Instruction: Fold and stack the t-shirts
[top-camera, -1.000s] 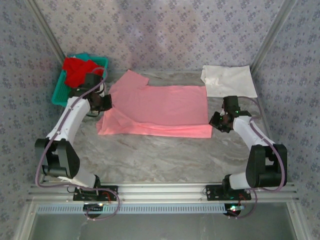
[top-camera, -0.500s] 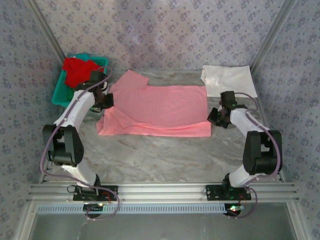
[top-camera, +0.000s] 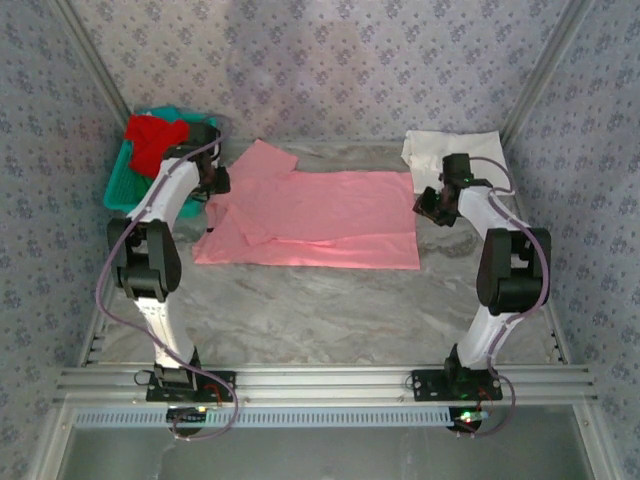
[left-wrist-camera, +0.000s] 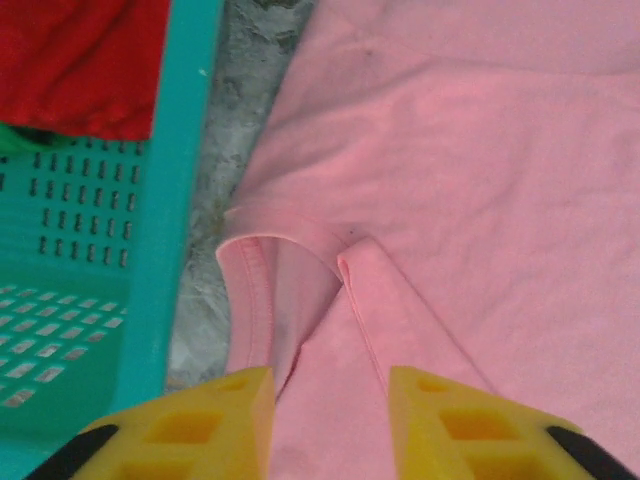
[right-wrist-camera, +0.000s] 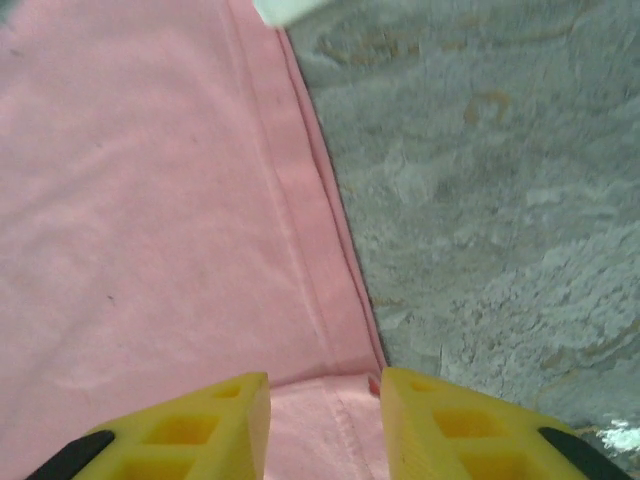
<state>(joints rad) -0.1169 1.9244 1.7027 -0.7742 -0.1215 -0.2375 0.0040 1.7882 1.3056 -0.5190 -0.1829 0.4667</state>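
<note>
Over pink tee (top-camera: 330, 215) edges, both jaws apart; L wrist cam catches collar fold (left-wrist-camera: 300, 245).

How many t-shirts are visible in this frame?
4: pink t-shirt spread mid-table, white t-shirt at back right, red and green t-shirts in the teal basket; others may hide beneath them.

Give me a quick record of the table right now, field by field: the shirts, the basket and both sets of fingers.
pink t-shirt: lying mid-table, cloth doubled over at its left end
white t-shirt: folded, far right corner
red t-shirt: bunched in the teal basket, far left
green t-shirt: in the teal basket, partly under the red one
left fingers: apart, over the pink t-shirt's left edge, beside the basket
right fingers: apart, over the pink t-shirt's right edge
</note>
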